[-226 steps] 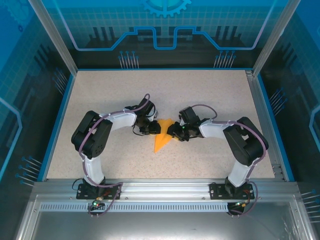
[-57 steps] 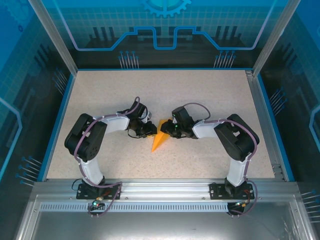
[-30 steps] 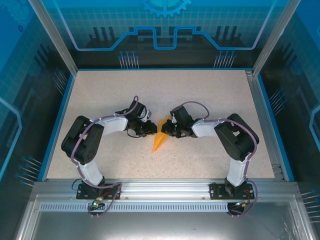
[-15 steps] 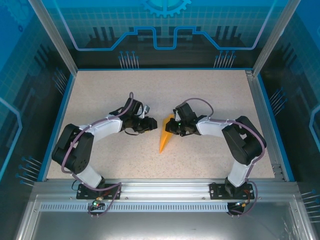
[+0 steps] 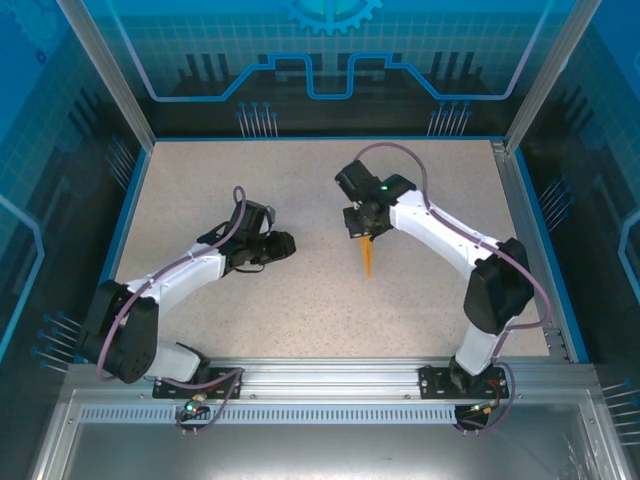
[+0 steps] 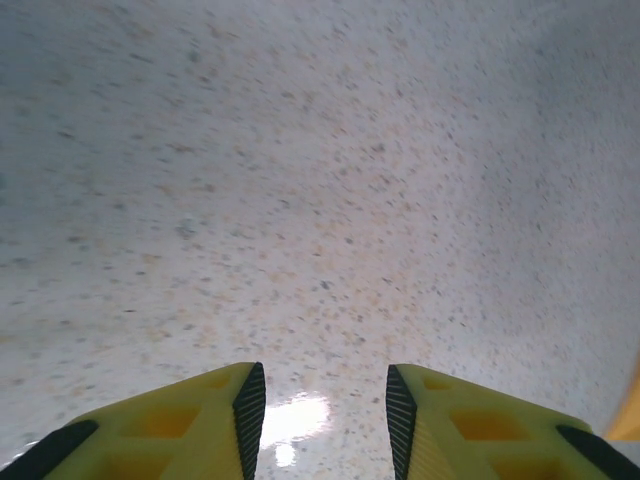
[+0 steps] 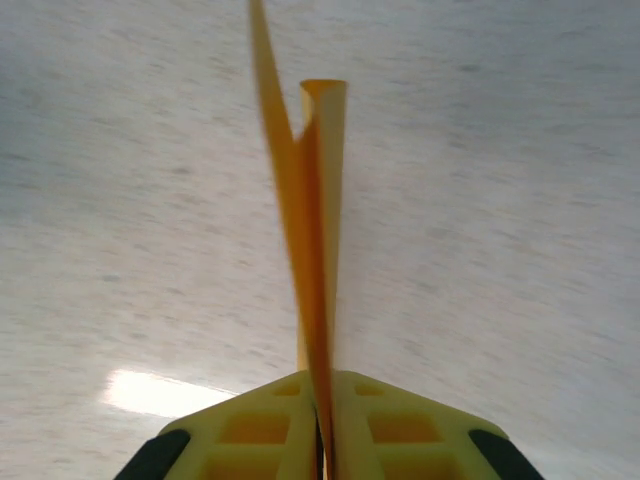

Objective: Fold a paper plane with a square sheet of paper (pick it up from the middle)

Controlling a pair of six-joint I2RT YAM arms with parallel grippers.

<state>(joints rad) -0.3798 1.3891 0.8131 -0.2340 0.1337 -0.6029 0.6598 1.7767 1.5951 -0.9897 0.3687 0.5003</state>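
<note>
lifted, paper plane pinched in right gripper, far from table edges; left gripper parted, empty, apart.

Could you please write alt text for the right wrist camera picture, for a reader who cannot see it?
The right hand pinches a narrow, folded orange paper plane between its closed yellow fingers at the bottom edge of the picture. The paper stretches away from the camera, with a speckled light table behind it.
</note>
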